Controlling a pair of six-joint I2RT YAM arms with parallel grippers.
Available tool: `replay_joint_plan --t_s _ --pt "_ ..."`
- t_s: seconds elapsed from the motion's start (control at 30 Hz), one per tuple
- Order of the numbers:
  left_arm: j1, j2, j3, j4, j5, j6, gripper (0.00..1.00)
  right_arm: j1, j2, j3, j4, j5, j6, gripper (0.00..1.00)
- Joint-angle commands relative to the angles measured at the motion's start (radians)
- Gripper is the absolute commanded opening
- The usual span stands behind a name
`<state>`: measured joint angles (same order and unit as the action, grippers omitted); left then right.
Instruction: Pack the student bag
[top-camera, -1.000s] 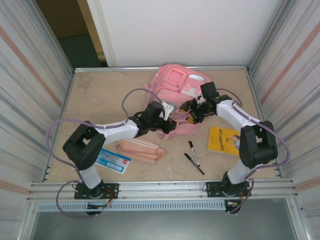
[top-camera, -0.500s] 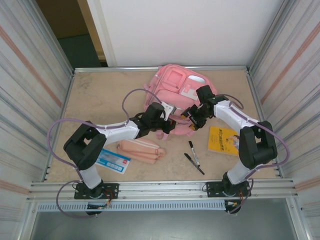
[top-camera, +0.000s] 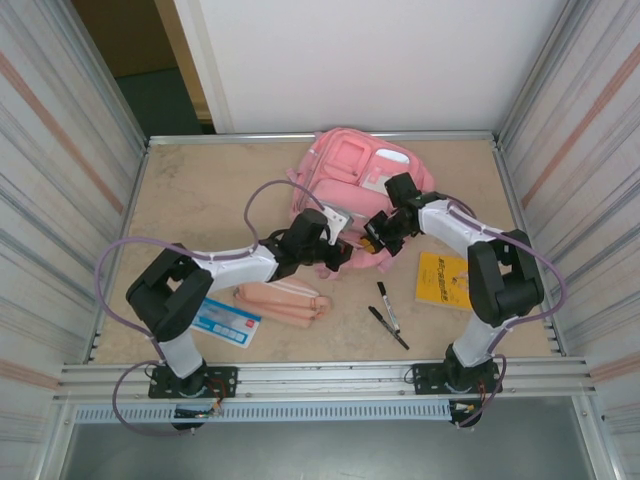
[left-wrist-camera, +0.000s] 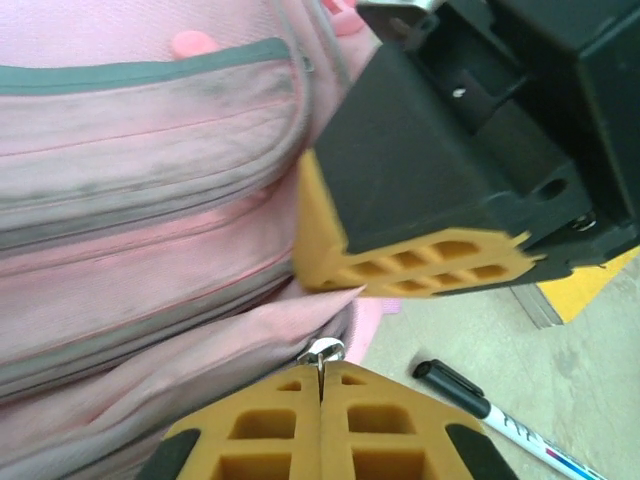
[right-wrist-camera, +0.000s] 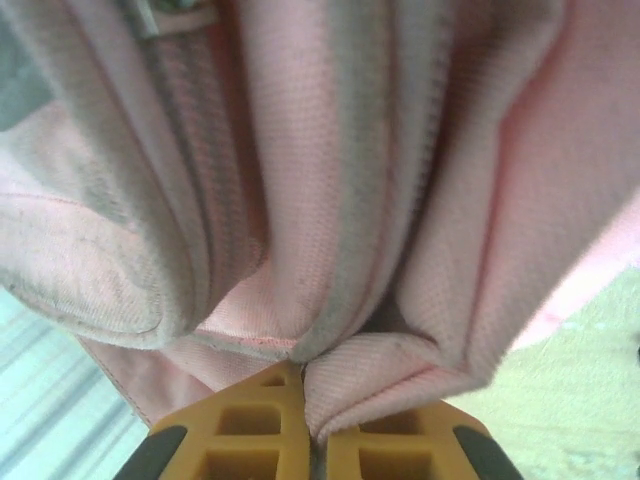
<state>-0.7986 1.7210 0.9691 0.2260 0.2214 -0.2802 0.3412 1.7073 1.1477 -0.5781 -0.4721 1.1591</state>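
1. Top external view: the student bag, a large pink fabric backpack with zipped front pockets and white trim, lies at the far middle of the pale table. Both arms reach to its near edge.
2. Left wrist view: the left fingers are pressed fully together, with the small metal zipper pull pinched at their tips.
3. Right wrist view: the right fingers are closed tight on a fold of the bag's pink cloth, just beside a zip seam.
4. Handling, as a judgement: the bag looks soft and floppy. Its cloth bunches and drapes, so it will probably stretch and sag instead of moving as one piece. It seems slack and lightly filled.
5. The woven cloth should give good friction. The smooth little pull could slip out under a hard tug.
6. Where to hold: pinch cloth close to the seam to keep the zip taut, and draw on the pull along the track. A strap suits shifting the whole bag.
7. Two black marker pens and a yellow book lie near, ready for packing.
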Motion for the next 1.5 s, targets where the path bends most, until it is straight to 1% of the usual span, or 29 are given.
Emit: replay_joint_plan --t_s 0.0,0.1,0.17,0.2,0.27,0.3,0.33,0.43,0.47,0.57,0.63,0.67,0.7,0.77,0.87,0.93,0.97,1.0,1.03,1.07,1.13,1.2,1.3,1.4,1.43,1.47 --pt "0.066 -0.098 -0.040 -0.068 -0.106 0.036 0.00 -0.084 0.005 0.063 -0.062 -0.045 -0.173 0.00" --pt "0.127 -0.154 -0.087 -0.130 -0.146 0.038 0.00 -0.138 0.046 0.143 -0.162 -0.076 -0.328 0.00" --pt "0.148 -0.175 -0.099 -0.161 -0.134 0.060 0.00 -0.150 0.087 0.187 -0.186 -0.102 -0.398 0.01" --pt "0.148 -0.177 -0.102 -0.166 -0.125 0.079 0.00 -0.151 0.111 0.206 -0.181 -0.107 -0.417 0.05" --pt "0.148 -0.167 -0.100 -0.148 -0.072 0.082 0.00 -0.144 0.144 0.229 -0.145 -0.115 -0.423 0.17" --pt "0.144 -0.156 -0.090 -0.134 -0.040 0.065 0.00 -0.137 0.155 0.241 -0.131 -0.111 -0.416 0.26" --pt "0.135 -0.141 -0.075 -0.123 -0.012 0.043 0.00 -0.130 0.161 0.254 -0.140 -0.084 -0.391 0.33" --pt "0.088 -0.098 -0.018 -0.102 0.001 -0.002 0.00 -0.110 0.112 0.237 -0.158 0.031 -0.273 0.41" --pt "0.068 -0.081 0.006 -0.092 0.002 -0.007 0.00 -0.102 0.081 0.215 -0.173 0.083 -0.206 0.43" --pt "0.018 -0.027 0.075 -0.075 -0.006 -0.014 0.00 -0.072 -0.027 0.148 -0.210 0.181 -0.060 0.48" --pt "-0.002 0.004 0.120 -0.073 -0.002 -0.031 0.00 -0.039 -0.075 0.130 -0.254 0.245 -0.003 0.49" --pt "-0.010 0.015 0.135 -0.068 0.001 -0.038 0.00 -0.016 -0.089 0.124 -0.284 0.281 0.053 0.50" --pt "-0.018 0.024 0.143 -0.057 0.000 -0.039 0.00 0.001 -0.100 0.115 -0.300 0.292 0.079 0.50" --pt "-0.028 0.029 0.144 -0.027 -0.006 -0.040 0.00 0.024 -0.102 0.092 -0.290 0.271 0.113 0.50" --pt "-0.031 0.028 0.132 0.017 -0.007 -0.052 0.00 0.044 -0.072 0.082 -0.273 0.276 0.136 0.50" --pt "-0.031 0.023 0.123 0.025 0.004 -0.050 0.00 0.047 -0.041 0.081 -0.235 0.235 0.129 0.47" --pt "-0.033 0.021 0.117 0.033 0.011 -0.048 0.00 0.048 -0.018 0.085 -0.212 0.213 0.117 0.41" --pt "-0.031 0.019 0.102 0.045 0.012 -0.050 0.00 0.048 0.000 0.090 -0.190 0.190 0.095 0.30" --pt "-0.029 0.012 0.092 0.051 0.011 -0.050 0.00 0.046 0.014 0.099 -0.171 0.175 0.068 0.12" --pt "-0.020 0.002 0.078 0.042 0.004 -0.051 0.00 0.041 0.026 0.110 -0.170 0.168 0.040 0.00" --pt "0.004 -0.032 0.051 -0.004 -0.029 -0.042 0.00 0.018 0.024 0.126 -0.176 0.160 -0.025 0.00" --pt "0.039 -0.080 0.002 -0.055 -0.089 -0.025 0.00 -0.023 0.003 0.140 -0.196 0.159 -0.088 0.00" --pt "0.118 -0.155 -0.076 -0.100 -0.105 -0.028 0.00 -0.098 -0.018 0.161 -0.222 0.133 -0.185 0.00" --pt "0.156 -0.194 -0.112 -0.159 -0.142 0.007 0.00 -0.154 -0.003 0.193 -0.243 0.076 -0.258 0.00" --pt "0.155 -0.193 -0.114 -0.160 -0.130 0.027 0.00 -0.158 0.001 0.200 -0.239 0.060 -0.271 0.04" --pt "0.155 -0.185 -0.106 -0.162 -0.095 0.038 0.00 -0.150 0.002 0.208 -0.235 0.057 -0.284 0.13"
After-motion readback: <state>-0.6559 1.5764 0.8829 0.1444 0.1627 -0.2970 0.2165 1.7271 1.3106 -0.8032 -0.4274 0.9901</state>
